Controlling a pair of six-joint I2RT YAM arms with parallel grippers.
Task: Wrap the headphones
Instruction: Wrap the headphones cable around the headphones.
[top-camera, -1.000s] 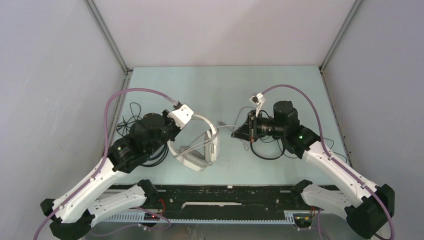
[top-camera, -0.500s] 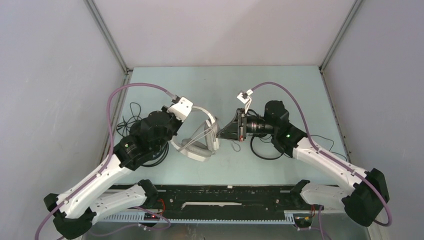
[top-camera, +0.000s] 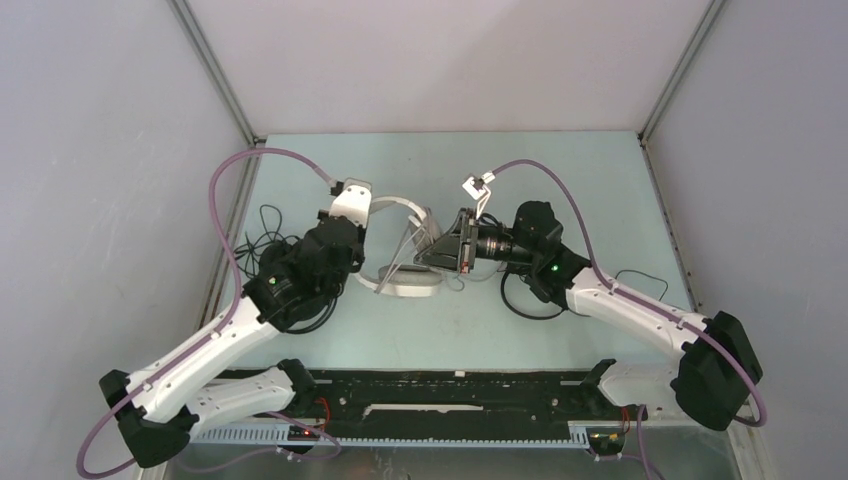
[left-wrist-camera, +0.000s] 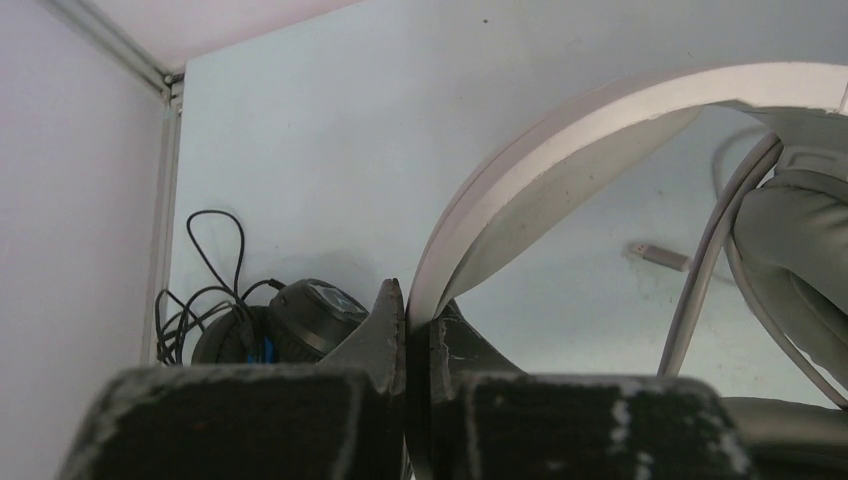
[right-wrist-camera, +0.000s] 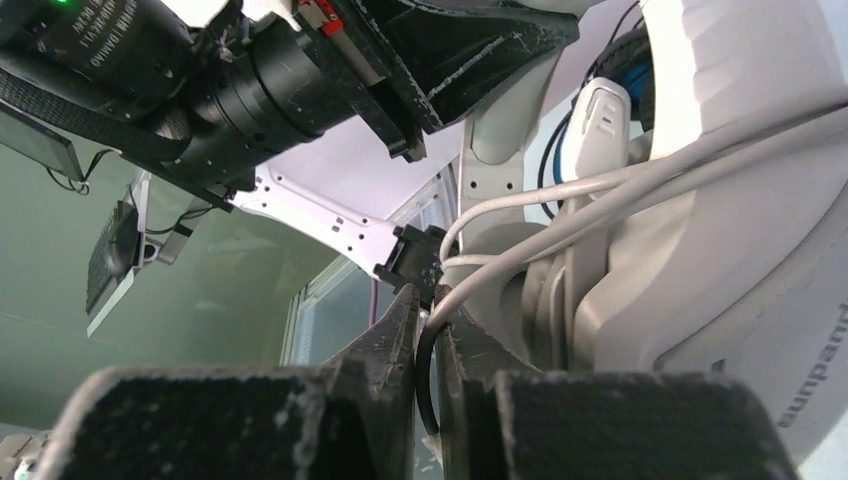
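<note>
My left tool is clamped on the headband of the white-grey headphones, which sit between both tools. My right tool pinches their grey cable.

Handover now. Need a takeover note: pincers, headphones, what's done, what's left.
Left pincer: shut on the white plastic headband of the white-grey corded headphones, mid-table.
Right pincer: shut on their grey cable beside an ear cup.
Black headphones with blue lining: at the pale green table's left edge, cord loose.
Done: cable strands run across the white set's ear cups.
Left: its metal plug lies free on the table; finish that wrap, then the black set.
</note>
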